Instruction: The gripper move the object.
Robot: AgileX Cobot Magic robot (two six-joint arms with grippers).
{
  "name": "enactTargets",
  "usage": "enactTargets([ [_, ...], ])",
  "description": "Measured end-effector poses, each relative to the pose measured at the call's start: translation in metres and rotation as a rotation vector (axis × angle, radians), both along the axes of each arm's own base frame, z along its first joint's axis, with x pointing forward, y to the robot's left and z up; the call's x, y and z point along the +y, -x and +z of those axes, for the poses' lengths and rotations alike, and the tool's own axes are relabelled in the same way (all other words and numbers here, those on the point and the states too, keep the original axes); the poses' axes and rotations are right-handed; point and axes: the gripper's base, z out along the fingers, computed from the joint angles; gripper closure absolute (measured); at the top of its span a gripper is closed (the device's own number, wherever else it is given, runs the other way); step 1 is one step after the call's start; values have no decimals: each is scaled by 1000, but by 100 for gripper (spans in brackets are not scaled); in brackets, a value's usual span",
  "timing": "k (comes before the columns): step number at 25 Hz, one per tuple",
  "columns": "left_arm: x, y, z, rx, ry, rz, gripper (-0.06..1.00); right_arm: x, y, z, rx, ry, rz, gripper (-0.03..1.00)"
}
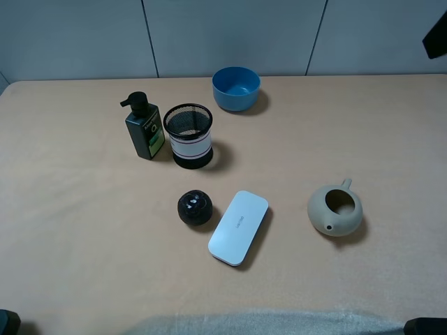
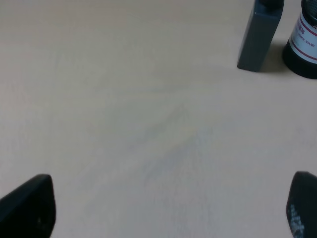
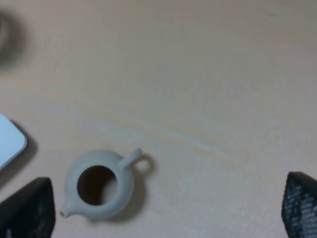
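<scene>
Beige tabletop stretches under a grey panelled wall, and six things stand on it, one of each kind. One pen cup of black mesh, with a white band edged by thin red stripes, stands upright toward the back, just beside one dark pump bottle. One blue bowl sits behind them, near the wall. Toward the front are one small black ball-like thing, one flat white case and one grey teapot without a lid.

The left gripper has its fingers spread wide with only bare table between them. The pen cup and the bottle stand well beyond the fingertips, off toward the side of the finger that shows at the right edge of that wrist picture, and nothing touches the cup.

The right gripper is likewise spread wide, holding nothing. The teapot lies below it, close by one finger and far from the other, and a corner of the white case shows beyond that same finger.
</scene>
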Motion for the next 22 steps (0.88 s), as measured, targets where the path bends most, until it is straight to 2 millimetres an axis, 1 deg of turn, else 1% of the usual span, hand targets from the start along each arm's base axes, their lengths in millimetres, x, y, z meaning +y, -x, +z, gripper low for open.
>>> enactTargets([
  [7, 0, 0, 0, 0, 0, 0, 0, -19, 53, -1, -79, -65, -50, 27],
  [14, 0, 0, 0, 0, 0, 0, 0, -35, 99, -4, -177, -139, -95, 27],
  [18, 0, 0, 0, 0, 0, 0, 0, -44, 124, -13, -228, -160, -97, 27],
  [22, 0, 0, 0, 0, 0, 0, 0, -52, 145, -27, -268, -185, -113, 27],
])
